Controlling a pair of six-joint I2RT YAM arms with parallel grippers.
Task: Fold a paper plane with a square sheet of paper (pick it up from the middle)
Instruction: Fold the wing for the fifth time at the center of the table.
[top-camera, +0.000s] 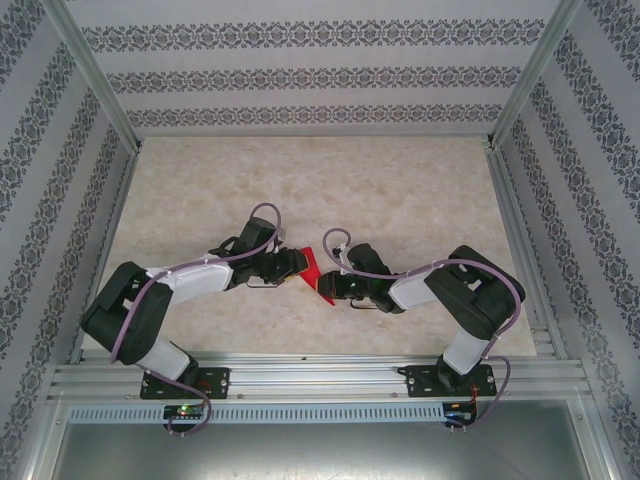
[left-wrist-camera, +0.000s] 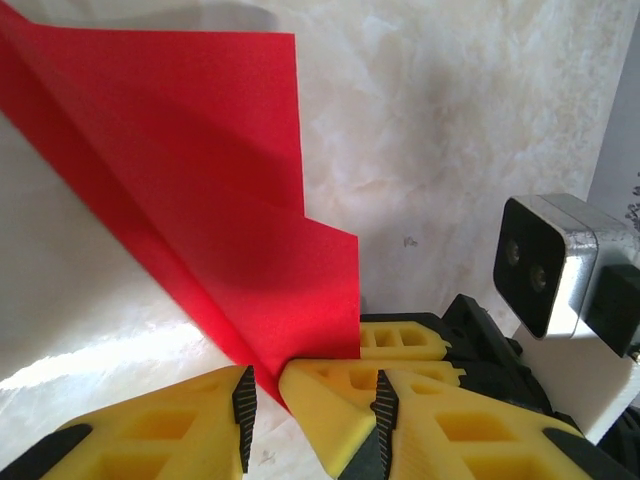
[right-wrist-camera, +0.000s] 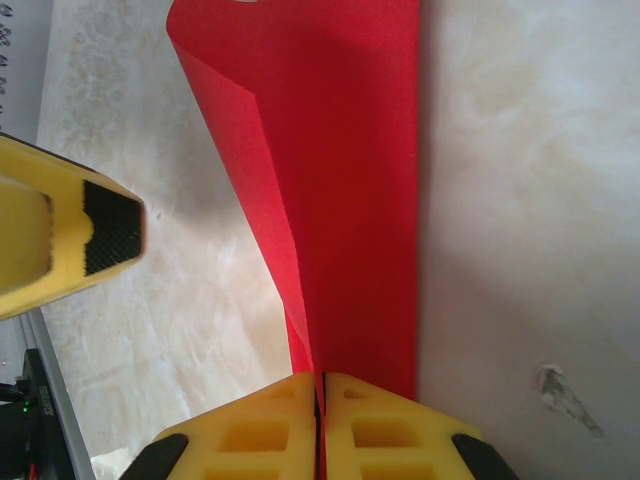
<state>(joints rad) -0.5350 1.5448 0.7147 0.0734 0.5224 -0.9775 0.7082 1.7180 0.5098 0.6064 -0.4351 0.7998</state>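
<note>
At table (top-camera: 400, 190) ctr: R end effector (right-wrist-camera: 320, 385) tight on creased red sheet (right-wrist-camera: 340, 150); L end effector (left-wrist-camera: 312, 395) spread.

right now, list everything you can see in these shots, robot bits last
sheet of paper: 1, red, partly folded, between the grippers
table: 1, beige marbled, under everything
walls: 3, white with grey patterned stripes, left, back, right
frame rail: 1, silver, near edge
left arm: 1, white and black, bolted to the rail
right arm: 1, white and black, bolted to the rail
left gripper: 1, yellow fingers, open by the paper
right gripper: 1, yellow fingers, shut on the paper
</note>
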